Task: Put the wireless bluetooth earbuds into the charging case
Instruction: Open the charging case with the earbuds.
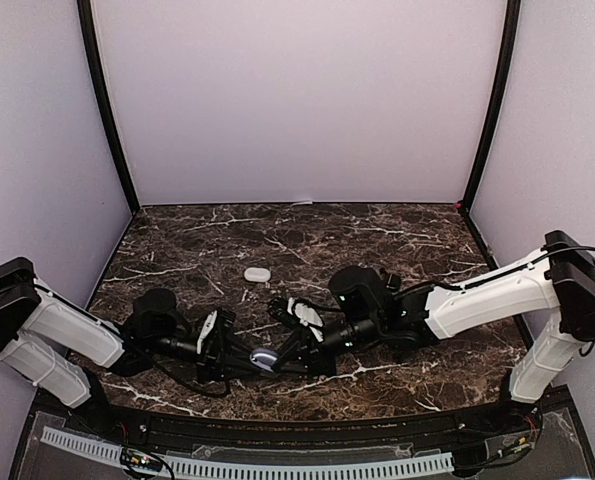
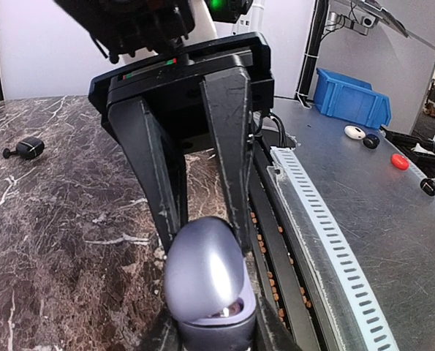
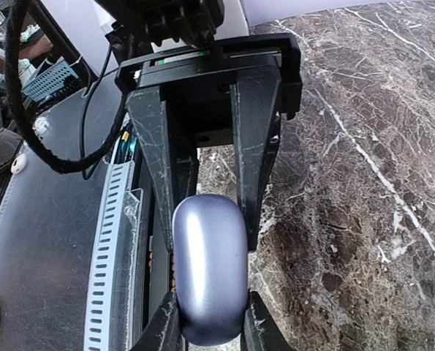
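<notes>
A purple pebble-shaped charging case [image 1: 266, 358] hangs between both grippers just above the table's near edge. In the left wrist view its lid is almost down on the base [image 2: 206, 281]. A narrow gap shows something small and shiny inside, and I cannot tell whether it is an earbud. My left gripper [image 2: 217, 335] is shut on the case's dark lower half. My right gripper [image 3: 211, 330] faces it, shut on the sides of the rounded lid [image 3: 210, 267]. One small dark object with a knob lies alone on the marble farther out.
A white case [image 1: 257, 273] sits closed on the marble table [image 1: 397, 240] behind the grippers. Past the table's near edge runs a slotted cable duct [image 2: 327, 234]. A metal bench there holds a blue bin [image 2: 352, 95] and small loose items [image 2: 400, 161].
</notes>
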`<state>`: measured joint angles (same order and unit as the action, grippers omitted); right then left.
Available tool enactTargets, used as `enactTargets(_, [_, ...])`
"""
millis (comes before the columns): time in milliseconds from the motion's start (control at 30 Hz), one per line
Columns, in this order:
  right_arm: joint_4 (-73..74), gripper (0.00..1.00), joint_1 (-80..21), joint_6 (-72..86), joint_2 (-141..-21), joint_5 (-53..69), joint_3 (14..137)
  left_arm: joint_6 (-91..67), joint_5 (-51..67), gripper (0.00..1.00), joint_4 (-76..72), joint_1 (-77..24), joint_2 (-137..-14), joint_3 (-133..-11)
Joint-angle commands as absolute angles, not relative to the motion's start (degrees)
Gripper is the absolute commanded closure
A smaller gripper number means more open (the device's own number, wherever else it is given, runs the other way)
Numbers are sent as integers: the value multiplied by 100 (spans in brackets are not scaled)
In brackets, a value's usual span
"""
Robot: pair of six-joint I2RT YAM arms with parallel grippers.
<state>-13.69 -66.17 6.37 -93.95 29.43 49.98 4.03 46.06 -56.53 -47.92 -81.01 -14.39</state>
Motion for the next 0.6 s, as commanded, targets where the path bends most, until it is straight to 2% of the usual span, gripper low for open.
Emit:
enactTargets(0, [-1732,89,-6785,646,-9337,2851,4995,121,4198,72,-6195,-4764,-8158,-1447])
enactTargets(400, [-2520,92,-6785,847,-8826,2637,4472,26,4487,54,-6175,-4755,-8371,-1538])
enactTargets(500, [-2460,92,-6785,835,-8877,2678,4519,65,4561,55,-6170,-4755,-8368,-1547])
enactTargets(567, [-2408,92,-6784,827,-8946,2729,4582,106,4562,62,-6117,-4755,-8352,-1560])
